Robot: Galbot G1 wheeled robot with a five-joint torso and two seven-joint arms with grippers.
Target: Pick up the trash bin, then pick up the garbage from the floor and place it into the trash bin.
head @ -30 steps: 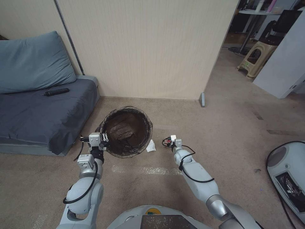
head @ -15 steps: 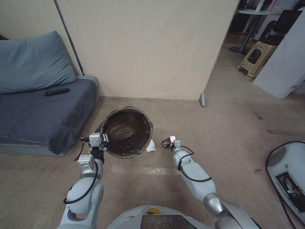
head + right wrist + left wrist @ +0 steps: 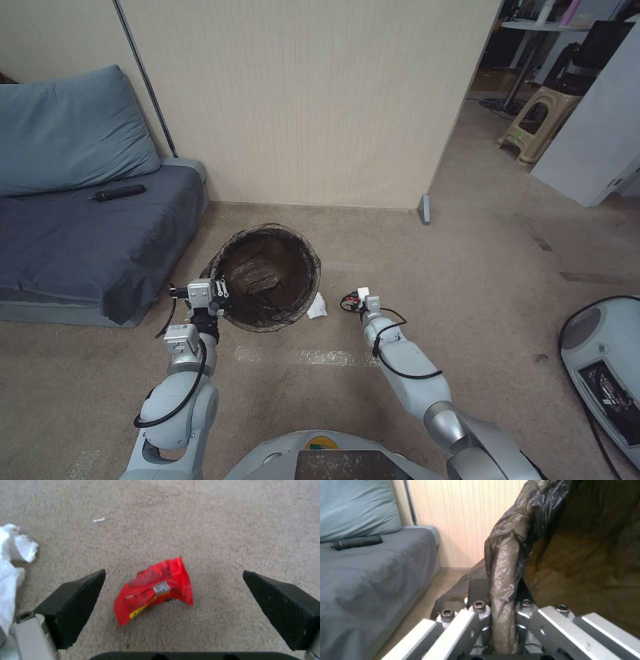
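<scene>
Left claw (image 3: 501,620) grips the trash bin (image 3: 270,277) by its rim; right claw (image 3: 173,597) hangs released over a light, crinkly red packet (image 3: 155,590), best pinched across its middle.

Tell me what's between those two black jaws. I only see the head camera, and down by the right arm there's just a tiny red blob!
Observer: It's a crumpled red plastic snack packet lying on the beige carpet floor. The right gripper has its jaws wide apart on either side, not touching it.
Operator: Does the packet have anything on it?
Observer: Yes, a small white barcode patch and a yellow stripe.
Operator: Is the left arm really holding the bin?
Observer: Yes. The left gripper is shut on the round bin's rim, pinching the dark brown plastic bag folded over it.
Operator: What's the white thing by the bin?
Observer: A torn white tissue, lying beside the packet and apart from it.
</scene>
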